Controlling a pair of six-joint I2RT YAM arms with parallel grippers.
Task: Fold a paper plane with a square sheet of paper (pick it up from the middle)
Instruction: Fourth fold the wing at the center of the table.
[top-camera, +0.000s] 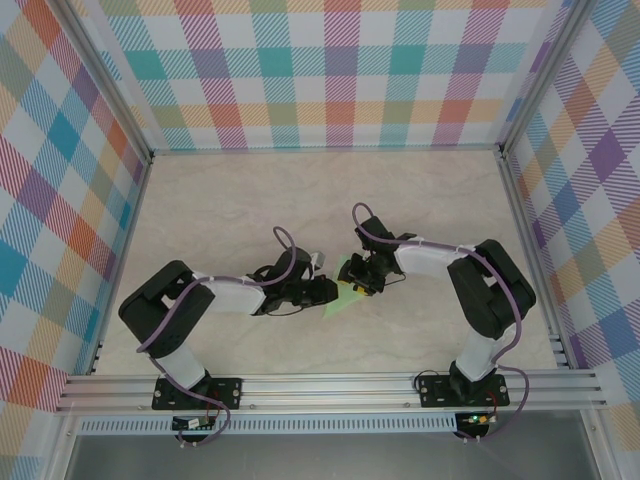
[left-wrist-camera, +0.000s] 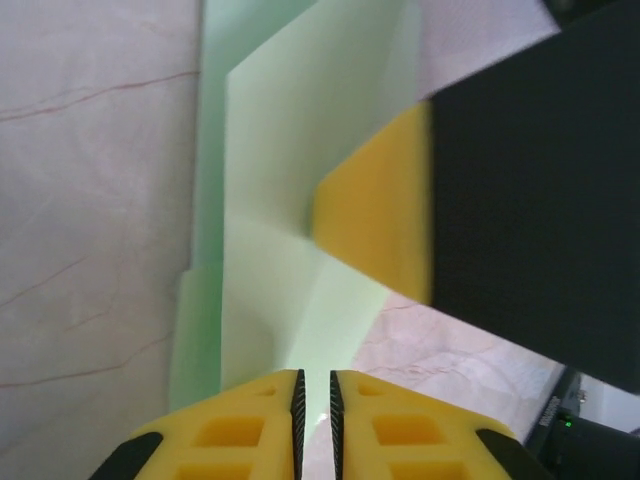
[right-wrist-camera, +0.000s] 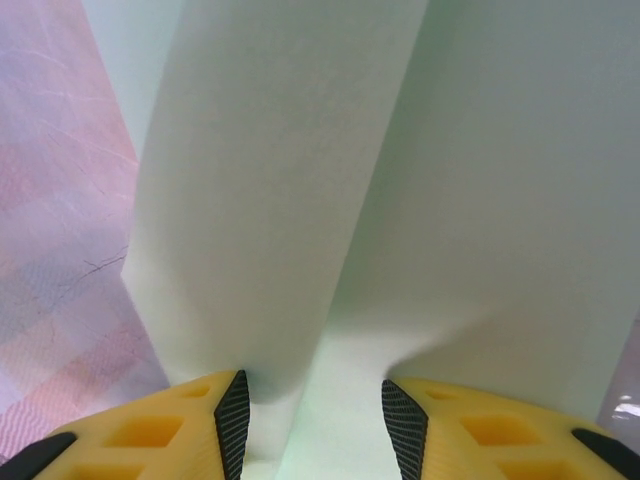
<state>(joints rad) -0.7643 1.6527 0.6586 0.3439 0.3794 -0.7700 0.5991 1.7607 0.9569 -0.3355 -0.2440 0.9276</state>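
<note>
Left hand (left-wrist-camera: 315, 388) slit-narrow, right hand (right-wrist-camera: 316, 400) half-wide, both astride creased, part-folded mint paper (left-wrist-camera: 300, 150).

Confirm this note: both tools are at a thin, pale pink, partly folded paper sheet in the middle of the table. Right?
Wrong colour: the thin, partly folded paper sheet is pale mint-green, not pink, as the left wrist view shows. The left tool and the right tool are both at it, in the middle of the table.

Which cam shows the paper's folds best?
Left wrist: the paper shows its layered edges and creases. Top external has the paper as a small, partly covered green patch; right wrist sees the paper too close, a smooth bulging surface.
</note>
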